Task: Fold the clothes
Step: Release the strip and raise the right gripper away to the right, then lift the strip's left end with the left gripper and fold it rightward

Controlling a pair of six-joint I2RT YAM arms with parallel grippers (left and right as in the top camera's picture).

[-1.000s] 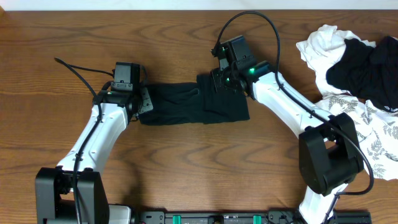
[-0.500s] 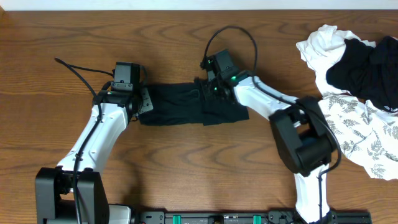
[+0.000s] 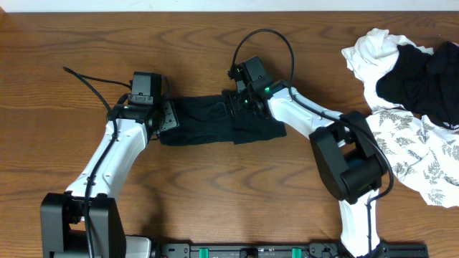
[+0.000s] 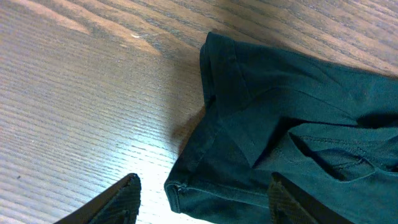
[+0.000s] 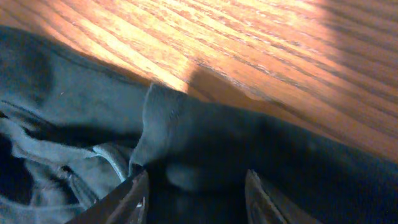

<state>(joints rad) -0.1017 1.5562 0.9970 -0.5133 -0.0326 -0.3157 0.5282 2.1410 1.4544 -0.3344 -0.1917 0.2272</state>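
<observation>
Black garment: middle of table (layered at right).
Left gripper: jaws apart, astride its corner.
Right gripper: jaws apart, over cloth.

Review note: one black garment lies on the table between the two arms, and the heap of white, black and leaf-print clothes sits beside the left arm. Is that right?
Not quite. The heap of clothes sits beside the right arm, not the left; the overhead view shows it. The rest holds: the black garment lies between the arms.
</observation>
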